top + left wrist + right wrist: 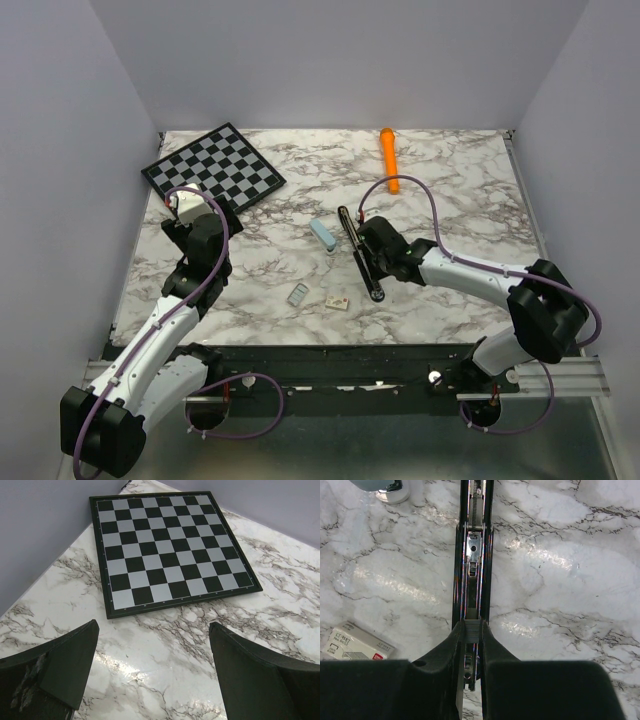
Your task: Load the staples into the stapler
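The stapler [360, 258] lies open on the marble, a long black bar with its metal channel facing up; it also shows in the right wrist view [474, 555]. My right gripper [364, 240] sits right over it, shut on the staples [472, 631], a small silvery-grey block pinched between the fingertips just above the channel. In that view the gripper [472, 628] lines up with the stapler's length. My left gripper [186, 207] is open and empty beside the checkerboard, with bare marble between its fingers [75, 660] in the left wrist view.
A checkerboard [213, 166] lies at the back left and shows in the left wrist view [170, 550]. An orange marker [389, 158] lies at the back. A small pale blue stapler [322, 235], a small grey tile [298, 294] and a small white piece [337, 300] lie left of the black stapler.
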Action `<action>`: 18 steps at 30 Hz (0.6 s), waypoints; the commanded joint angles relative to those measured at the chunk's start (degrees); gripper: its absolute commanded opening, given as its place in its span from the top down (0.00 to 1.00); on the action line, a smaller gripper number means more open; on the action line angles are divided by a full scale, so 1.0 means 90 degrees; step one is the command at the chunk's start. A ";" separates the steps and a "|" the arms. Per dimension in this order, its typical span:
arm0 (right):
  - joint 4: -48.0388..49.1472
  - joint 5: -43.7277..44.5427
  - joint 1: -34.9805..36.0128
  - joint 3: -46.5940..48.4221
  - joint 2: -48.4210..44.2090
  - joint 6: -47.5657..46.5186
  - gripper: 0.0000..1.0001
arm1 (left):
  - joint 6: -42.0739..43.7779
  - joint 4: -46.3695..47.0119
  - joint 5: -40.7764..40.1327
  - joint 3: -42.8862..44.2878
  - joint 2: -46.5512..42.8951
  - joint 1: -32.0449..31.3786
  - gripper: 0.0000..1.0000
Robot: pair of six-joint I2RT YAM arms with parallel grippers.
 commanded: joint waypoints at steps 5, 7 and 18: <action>0.0212 -0.0300 -0.0031 -0.0113 0.0115 -0.0067 0.82 | 0.0005 0.0134 0.0057 0.0037 0.0013 0.0043 0.01; 0.0212 -0.0319 -0.0021 -0.0103 0.0135 -0.0067 0.82 | 0.0005 0.0134 0.0057 0.0046 0.0013 0.0043 0.01; 0.0212 -0.0232 -0.0021 -0.0191 0.0193 -0.0028 0.82 | 0.0014 0.0124 0.0057 0.0046 -0.0007 0.0043 0.01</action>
